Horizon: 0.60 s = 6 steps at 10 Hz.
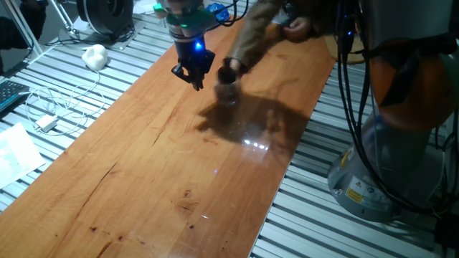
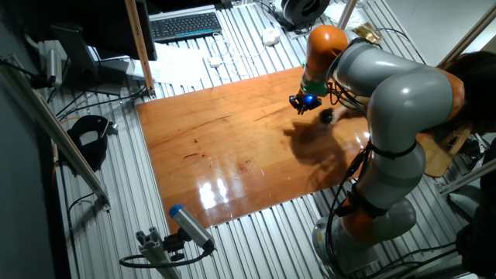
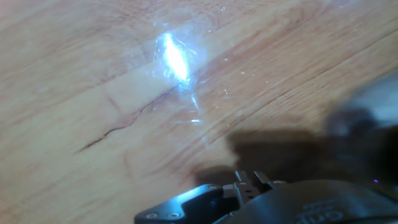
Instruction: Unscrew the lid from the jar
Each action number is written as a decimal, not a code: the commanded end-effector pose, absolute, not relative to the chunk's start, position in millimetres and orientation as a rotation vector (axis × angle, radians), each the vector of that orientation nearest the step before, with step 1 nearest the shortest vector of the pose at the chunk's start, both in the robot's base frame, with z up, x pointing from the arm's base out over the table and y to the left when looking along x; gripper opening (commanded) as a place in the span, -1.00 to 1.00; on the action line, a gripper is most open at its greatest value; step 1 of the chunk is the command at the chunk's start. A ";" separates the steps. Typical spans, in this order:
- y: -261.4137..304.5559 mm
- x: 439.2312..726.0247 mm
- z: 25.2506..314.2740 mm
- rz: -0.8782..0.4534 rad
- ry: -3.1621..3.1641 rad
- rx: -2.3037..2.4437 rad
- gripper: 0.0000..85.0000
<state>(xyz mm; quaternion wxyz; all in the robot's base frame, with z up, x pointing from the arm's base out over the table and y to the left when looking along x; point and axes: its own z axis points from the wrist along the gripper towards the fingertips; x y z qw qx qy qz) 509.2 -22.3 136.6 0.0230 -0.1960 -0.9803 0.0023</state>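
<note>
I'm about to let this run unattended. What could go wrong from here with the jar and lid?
1. A person's hand is on the lid, right beside the claw; the two could collide.
2. The claw hangs left of the jar, not over it, so a descent here would likely miss or knock it.
3. The hand view shows only wood and a blurred dark shape, so alignment is hard to confirm.

jar (image 1: pixel 228 93) blurred | lid (image 1: pixel 226 72) smeared | pincer (image 1: pixel 193 77) jaws unclear
</note>
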 end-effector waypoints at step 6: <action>-15.2 510.1 138.3 0.049 -3.019 -0.536 -0.20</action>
